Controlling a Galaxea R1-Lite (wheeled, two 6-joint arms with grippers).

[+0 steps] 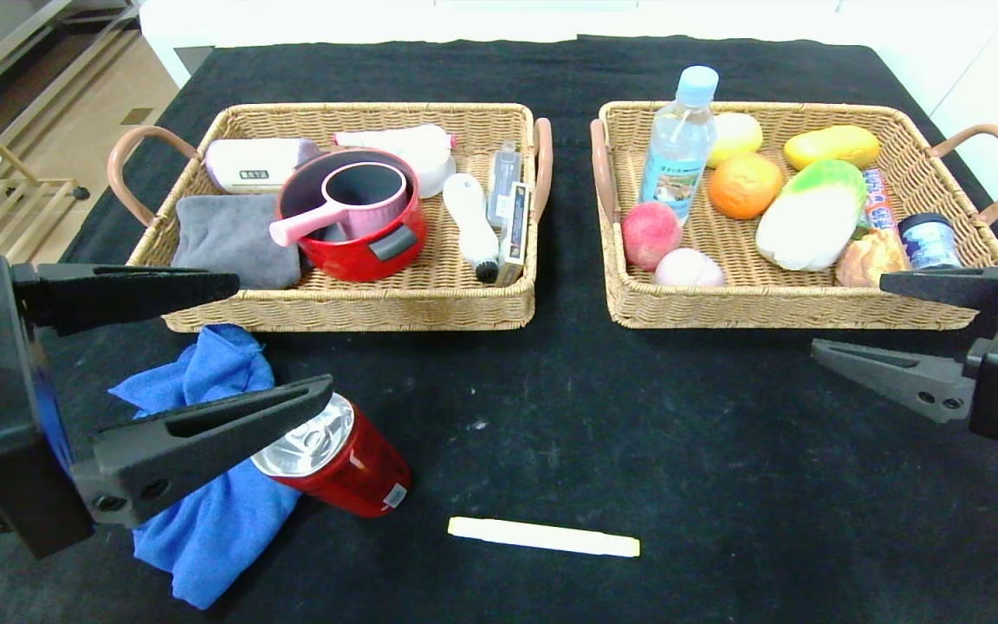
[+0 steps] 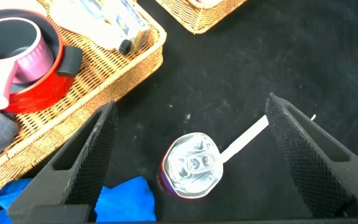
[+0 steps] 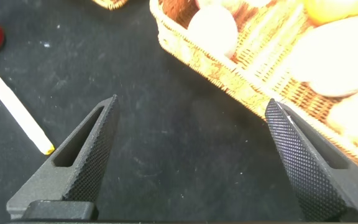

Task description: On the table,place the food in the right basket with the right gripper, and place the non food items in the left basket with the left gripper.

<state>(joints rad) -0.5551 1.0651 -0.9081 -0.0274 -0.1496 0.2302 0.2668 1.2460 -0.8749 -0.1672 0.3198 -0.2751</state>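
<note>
A red can [image 1: 343,464] stands on the black table [image 1: 638,433] at the front left, against a blue cloth [image 1: 213,511]. A pale yellow stick [image 1: 544,536] lies near the front edge. My left gripper [image 1: 282,334] hangs open above the can [image 2: 191,165], which shows between its fingers from above, apart from both. My right gripper [image 1: 850,313] is open and empty over bare table, just in front of the right basket [image 1: 776,308]. That basket holds an orange [image 1: 744,185] and a clear bottle [image 1: 679,147]. The left basket [image 1: 352,303] holds a white brush-tip bottle [image 1: 473,225].
The left basket also carries a red pot [image 1: 352,230], a grey cloth [image 1: 235,238] and small boxes. The right basket also has a cabbage [image 1: 811,212], peaches, a mango and a small jar. The table's right and far edges border white surfaces.
</note>
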